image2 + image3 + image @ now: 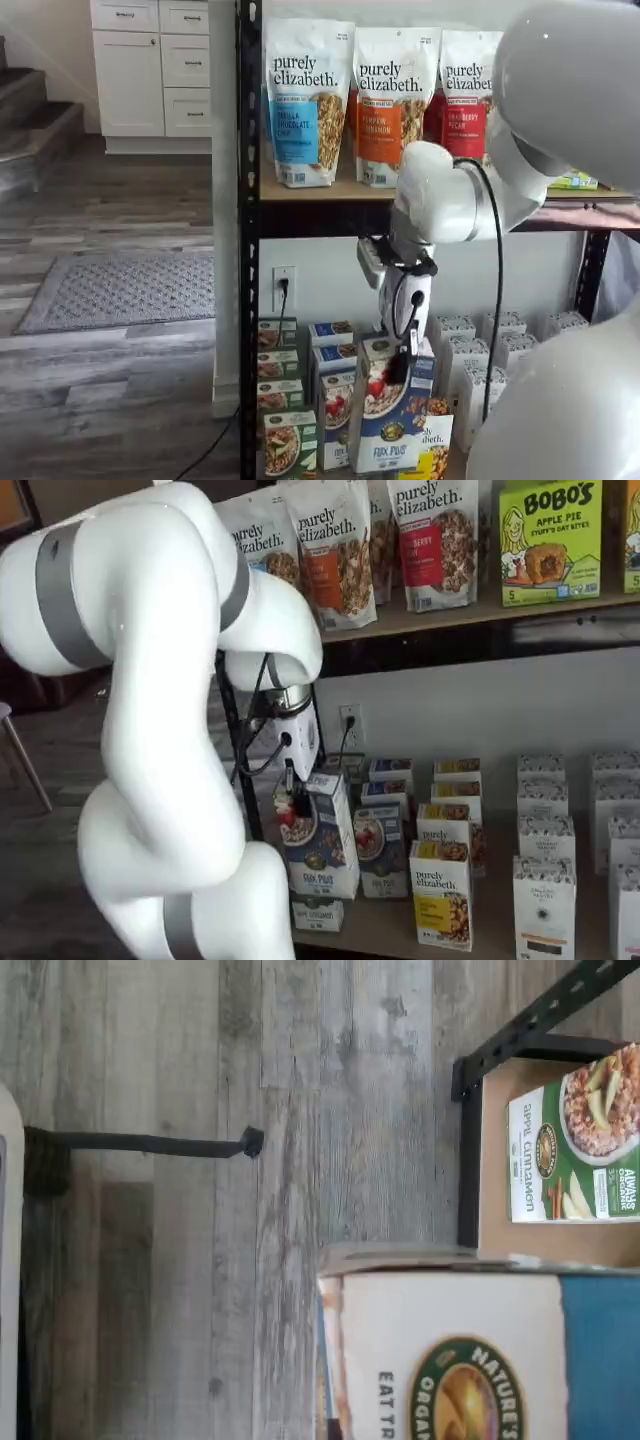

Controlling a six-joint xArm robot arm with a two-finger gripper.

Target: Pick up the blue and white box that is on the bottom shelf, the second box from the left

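The blue and white box [392,415], a tall Nature's Path "Flax Plus" cereal box with a bowl of flakes and red berries, stood lifted and a bit tilted in front of the other boxes of the bottom shelf [400,925] in both shelf views, its white upper part up at the gripper [400,368]. The gripper's black fingers [296,802] were clamped shut on the box's top edge, white gripper body above them, black cable looping beside it. In the wrist view the box's white top with the green round logo and a strip of blue filled the near part of the picture [470,1360], grey wood-plank floor [200,1210] beyond it. Just left of the held box in a shelf view sat a column of green-and-white boxes [285,440] with granola bowls, next to the black rack post [248,250]; the wrist view showed one such apple cinnamon box [575,1145] standing on a tan board with a black rail. Right of the held box, low and near, stood a yellow purely elizabeth box [442,905], then rows of white boxes [545,880] farther right. More blue and white cereal boxes [378,845] stood behind. On the upper shelf stood purely elizabeth granola bags [305,100] and a green Bobo's apple pie box [550,540]. A wall outlet [283,285] with a plugged cord showed behind the rack, a grey rug [120,290] on the floor far left.
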